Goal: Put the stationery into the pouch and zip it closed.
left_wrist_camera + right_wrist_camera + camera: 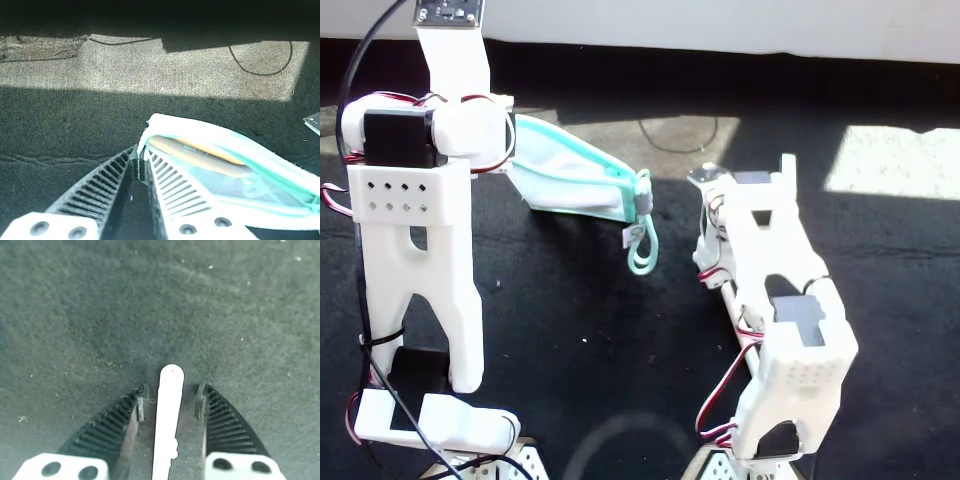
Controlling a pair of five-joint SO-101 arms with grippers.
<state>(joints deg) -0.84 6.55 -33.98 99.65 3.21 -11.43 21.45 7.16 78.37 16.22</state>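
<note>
The pouch (570,180) is at the far left of the tabletop (570,330), a pale, see-through case edged in teal, running from the left arm (415,250) out toward the middle of the scene. Its zip is undone: in the left wrist view the mouth of the pouch (225,145) gapes between two teal-trimmed lips, and a long orange item (200,156) lies inside it against the clear wall. A teal loop strap (643,252) trails from the pouch's right end onto the dark surface, just below a small dark fitting on that end. The left tool (139,156) is closed on the pouch, its two ribbed fingers pinching the white corner of the rim where the opening starts. To the right, apart from the pouch and the strap, the right arm (770,260) reaches toward the middle of the tabletop. The right tool (171,395) points down at the dark mat with its fingers spread; a white stick-shaped piece (169,415) runs up the gap between them, with dark space showing on both sides of it, so neither finger presses on it. Whether that piece rests on the mat cannot be told. Sunlit patches fall across the far side of the tabletop, and a thin dark cable (680,140) curls there beyond the pouch.
</note>
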